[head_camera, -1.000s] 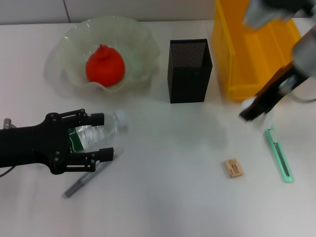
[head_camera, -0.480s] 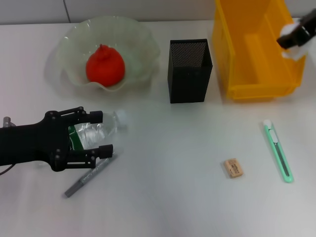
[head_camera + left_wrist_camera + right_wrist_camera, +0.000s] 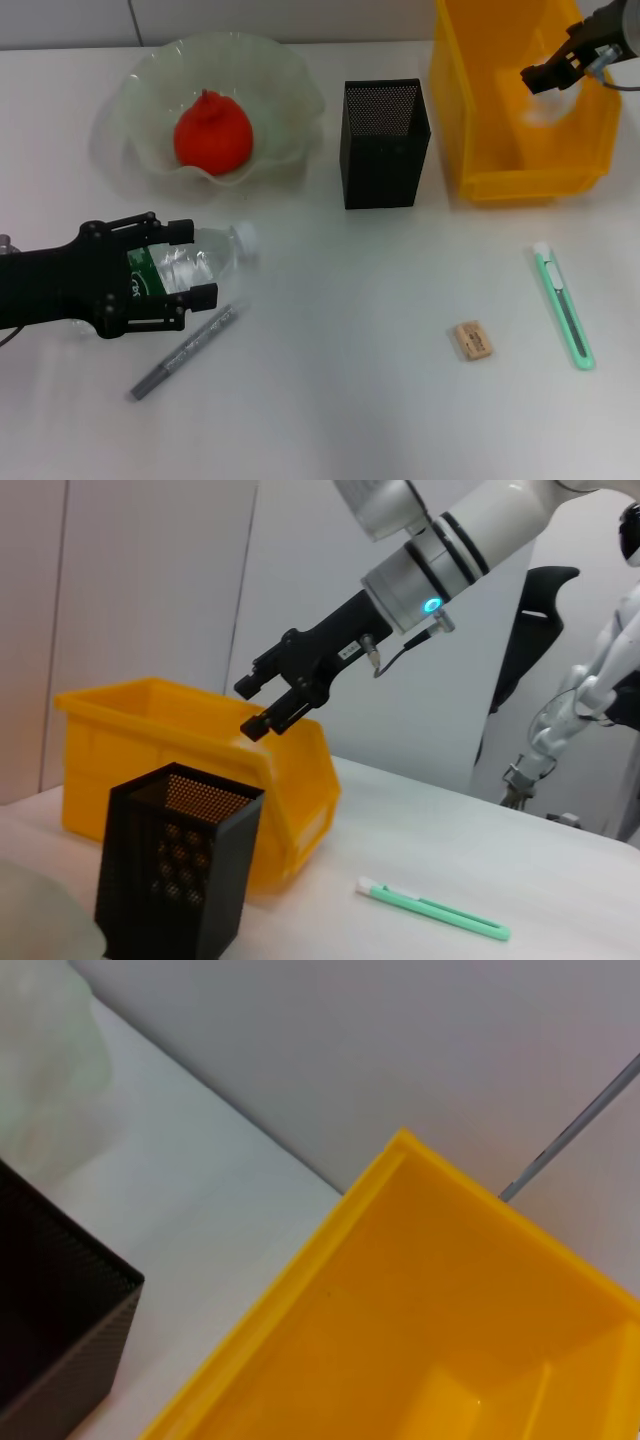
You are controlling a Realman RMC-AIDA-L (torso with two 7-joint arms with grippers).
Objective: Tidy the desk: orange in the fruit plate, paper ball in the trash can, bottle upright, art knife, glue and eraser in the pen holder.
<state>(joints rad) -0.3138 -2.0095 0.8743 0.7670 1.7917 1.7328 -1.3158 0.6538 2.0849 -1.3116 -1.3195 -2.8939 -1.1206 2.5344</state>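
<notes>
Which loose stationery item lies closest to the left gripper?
The grey glue pen, lying just beside the left gripper; the eraser and green art knife lie far across the desk.

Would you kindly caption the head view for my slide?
Left hand straddles the lying bottle; right hand hovers over the yellow bin.

Robotics lab setup, bare white desk (image 3: 350, 400) against plain pale wall panels, a white humanoid robot (image 3: 590, 690) standing well beyond the right claw (image 3: 262, 706), staged office items including a yellow bin (image 3: 470, 110) below that claw
</notes>
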